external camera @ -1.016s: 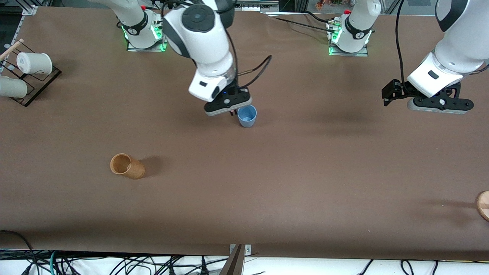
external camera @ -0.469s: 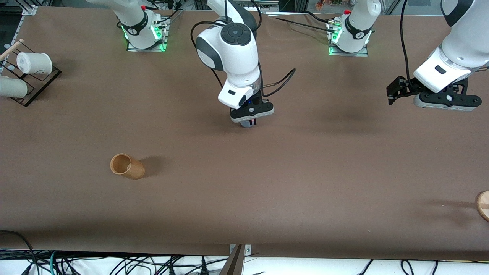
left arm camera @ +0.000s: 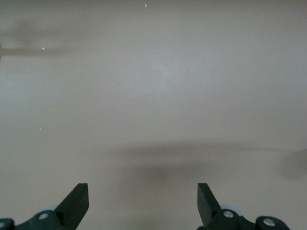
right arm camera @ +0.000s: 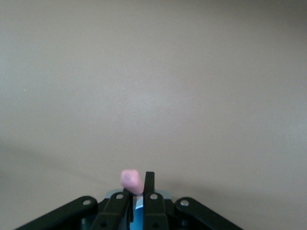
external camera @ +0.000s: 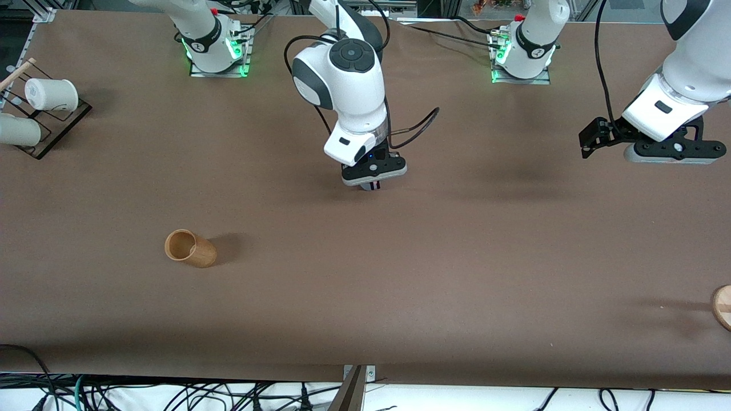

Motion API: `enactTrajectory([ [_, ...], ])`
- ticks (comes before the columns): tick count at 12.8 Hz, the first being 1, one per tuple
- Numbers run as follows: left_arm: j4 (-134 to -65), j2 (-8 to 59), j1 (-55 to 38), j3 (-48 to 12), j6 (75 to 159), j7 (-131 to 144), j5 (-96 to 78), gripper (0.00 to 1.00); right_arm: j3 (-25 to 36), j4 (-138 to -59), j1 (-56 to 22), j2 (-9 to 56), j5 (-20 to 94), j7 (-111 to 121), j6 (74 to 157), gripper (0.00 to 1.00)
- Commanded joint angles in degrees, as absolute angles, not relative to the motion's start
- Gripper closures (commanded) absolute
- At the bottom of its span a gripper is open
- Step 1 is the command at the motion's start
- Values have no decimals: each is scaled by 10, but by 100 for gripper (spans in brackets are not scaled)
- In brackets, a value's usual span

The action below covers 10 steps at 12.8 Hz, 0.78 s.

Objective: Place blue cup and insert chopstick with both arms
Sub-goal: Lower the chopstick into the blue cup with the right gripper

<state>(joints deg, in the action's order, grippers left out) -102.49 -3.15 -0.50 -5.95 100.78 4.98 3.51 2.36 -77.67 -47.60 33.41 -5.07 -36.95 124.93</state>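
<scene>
Brown wooden cup (external camera: 189,248) standing at lower left of the worktop (external camera: 457,274), right gripper (external camera: 372,185) at frame centre, jaws clenched on the pink chopstick (right arm camera: 130,180) over the mostly hidden blue cup (right arm camera: 138,215), left gripper (external camera: 582,144) waiting at upper right, jaws released.

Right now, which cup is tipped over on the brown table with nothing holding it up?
None; the brown wooden cup stands upright nearer the front camera. The white mugs sit on a rack.
</scene>
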Motion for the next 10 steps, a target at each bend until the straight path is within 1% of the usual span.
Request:
enactTrajectory([
  [1,-1009,-25,-2,-59,1000,52,24,0,20,-805,-476,310,-51,-378,1246,100],
  [6,-1005,-20,-2,-59,998,48,24,0,19,-812,-471,301,-51,-371,1240,100],
  [10,-996,-15,-3,-60,998,50,21,0,4,-805,-452,287,-51,-364,1210,100],
])
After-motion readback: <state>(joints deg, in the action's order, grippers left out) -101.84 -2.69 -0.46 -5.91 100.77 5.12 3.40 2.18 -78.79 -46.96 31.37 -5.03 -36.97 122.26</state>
